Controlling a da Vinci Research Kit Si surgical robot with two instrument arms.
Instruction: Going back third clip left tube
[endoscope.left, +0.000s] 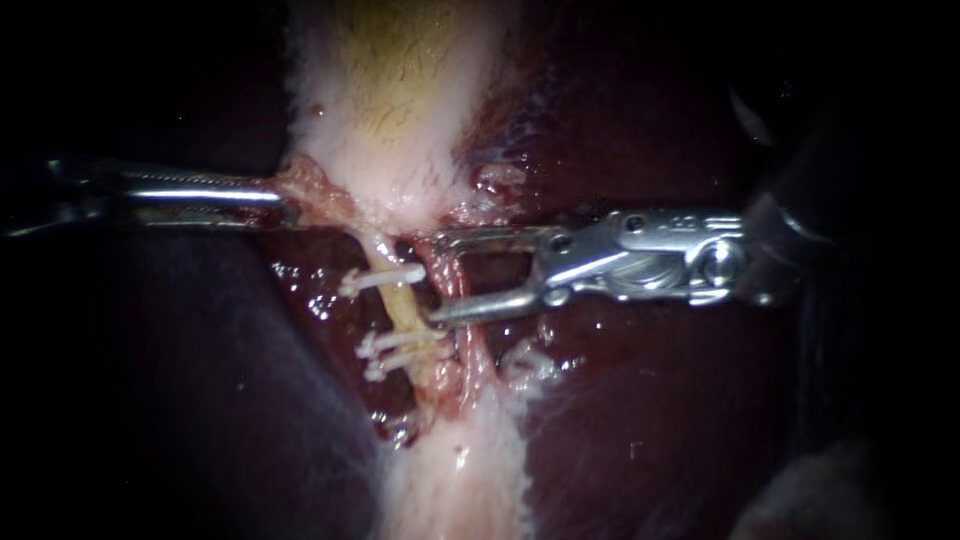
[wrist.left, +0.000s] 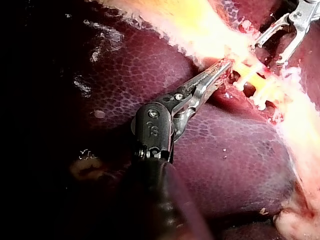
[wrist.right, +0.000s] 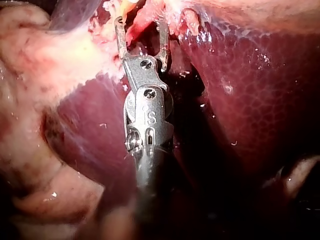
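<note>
The pale gallbladder (endoscope.left: 400, 90) narrows into two tubes. The yellowish left tube (endoscope.left: 402, 305) carries three white clips: an upper clip (endoscope.left: 385, 280) and two lower clips (endoscope.left: 405, 340) close together. My right instrument (endoscope.left: 438, 280) comes in from the right with its jaws open. The reddish right tube (endoscope.left: 447, 268) runs through the gap between them, just right of the clipped tube. My left instrument (endoscope.left: 285, 197) is shut on a flap of tissue at the gallbladder's neck and holds it to the left. The left wrist view shows the same grip (wrist.left: 222, 67).
Dark red liver (endoscope.left: 640, 400) surrounds the tubes on both sides. Below the clips a white band of tissue (endoscope.left: 460, 470) continues downward. In the right wrist view the open jaws (wrist.right: 141, 22) point into the tissue ahead, with liver (wrist.right: 250, 100) beside the shaft.
</note>
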